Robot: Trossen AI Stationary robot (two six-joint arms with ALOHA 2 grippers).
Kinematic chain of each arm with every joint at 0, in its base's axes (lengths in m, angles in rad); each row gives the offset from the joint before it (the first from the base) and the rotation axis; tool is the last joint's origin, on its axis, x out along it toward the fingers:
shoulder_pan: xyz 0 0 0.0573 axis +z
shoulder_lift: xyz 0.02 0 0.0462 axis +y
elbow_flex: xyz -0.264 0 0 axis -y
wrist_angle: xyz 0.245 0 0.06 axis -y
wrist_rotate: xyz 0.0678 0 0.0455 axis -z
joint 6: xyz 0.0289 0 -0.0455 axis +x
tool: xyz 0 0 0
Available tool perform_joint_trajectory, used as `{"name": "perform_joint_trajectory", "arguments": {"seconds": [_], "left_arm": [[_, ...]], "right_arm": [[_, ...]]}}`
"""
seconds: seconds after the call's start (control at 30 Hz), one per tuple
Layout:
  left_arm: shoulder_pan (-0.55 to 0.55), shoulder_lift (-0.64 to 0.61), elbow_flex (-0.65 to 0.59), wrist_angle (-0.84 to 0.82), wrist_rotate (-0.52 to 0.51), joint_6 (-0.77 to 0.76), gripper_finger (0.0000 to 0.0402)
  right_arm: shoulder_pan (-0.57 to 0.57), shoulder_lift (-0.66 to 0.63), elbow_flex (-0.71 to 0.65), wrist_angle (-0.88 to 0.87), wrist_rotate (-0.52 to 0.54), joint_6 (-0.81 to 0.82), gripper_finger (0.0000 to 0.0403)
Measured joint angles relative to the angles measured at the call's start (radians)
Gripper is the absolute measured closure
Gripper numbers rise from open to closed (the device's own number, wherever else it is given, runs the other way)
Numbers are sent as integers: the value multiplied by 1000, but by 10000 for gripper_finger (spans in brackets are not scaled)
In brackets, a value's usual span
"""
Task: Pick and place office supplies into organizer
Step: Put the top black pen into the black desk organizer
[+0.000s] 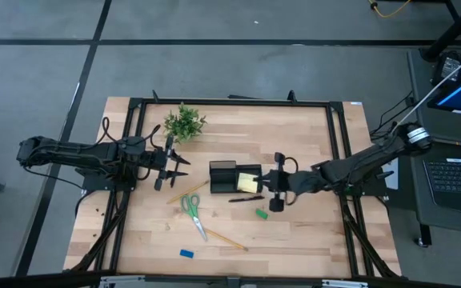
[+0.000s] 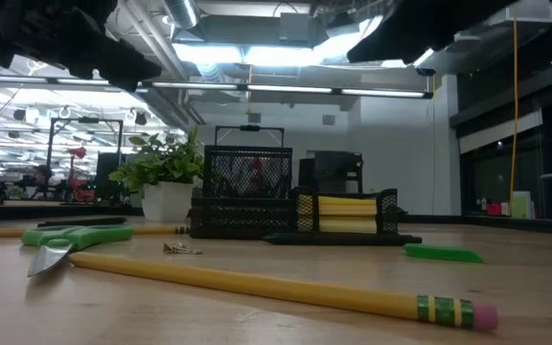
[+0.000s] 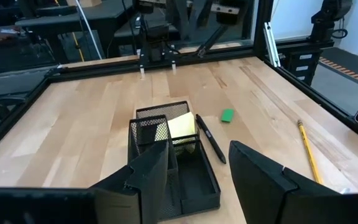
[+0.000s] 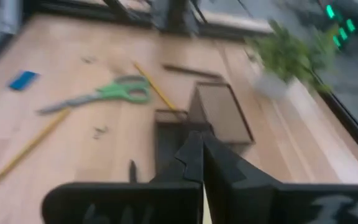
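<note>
Nearest the low camera, a pencil (image 2: 257, 284) lies across the counter (image 1: 310, 232), pink eraser to the right, with green scissors (image 1: 192, 212) just left of it and a blue block (image 1: 186, 254) close to the near edge. At mid-counter sits the black organizer (image 1: 224, 177), a yellow sticky pad (image 1: 248, 183) in its right compartment. A black pen (image 1: 245, 198) lies just near of the organizer and a green block (image 1: 261, 214) a little nearer still. Left of the organizer, beside the plant (image 1: 184, 122), the left end effector (image 1: 184, 166) hovers with its fingers apart and nothing between them. Just right of the organizer, the right end effector (image 1: 267, 182) has its fingers pressed together, empty.
</note>
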State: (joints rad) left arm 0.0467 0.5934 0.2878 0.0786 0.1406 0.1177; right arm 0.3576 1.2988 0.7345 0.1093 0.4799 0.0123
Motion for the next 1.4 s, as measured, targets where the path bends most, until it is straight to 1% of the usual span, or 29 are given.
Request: {"name": "perform_joint_trajectory", "arguments": {"seconds": [0.1,0.17,0.3,0.43,0.5,0.67,0.83,0.97,1.1,1.23,1.4], "left_arm": [[2,0,0,10,-9,-3,237],[2,0,0,15,-41,-34,236],[2,0,0,1,-176,-166,233],[1,0,0,-43,-282,-226,233],[1,0,16,-103,-336,-248,233],[1,34,107,-353,-435,-334,233],[1,136,175,-499,-434,-465,233],[1,254,242,-622,-403,-566,233],[1,383,334,-737,-404,-665,233],[1,507,429,-814,-408,-711,233],[1,640,528,-918,-409,-792,233]], "right_arm": [[-13,-25,-93,149,-60,-71,399],[-26,-33,-134,213,-64,-95,398],[-66,-40,-174,226,-64,-111,397],[-115,-40,-179,230,-65,-162,397],[-142,-40,-179,240,-65,-178,397],[-199,-40,-179,246,-65,-145,396],[-222,-40,-179,246,-65,-121,396],[-229,-40,-179,247,-66,-121,396],[-241,-40,-179,254,-66,-116,396],[-247,-40,-179,254,-67,-101,396],[-252,-40,-179,253,-66,-125,396]]}}
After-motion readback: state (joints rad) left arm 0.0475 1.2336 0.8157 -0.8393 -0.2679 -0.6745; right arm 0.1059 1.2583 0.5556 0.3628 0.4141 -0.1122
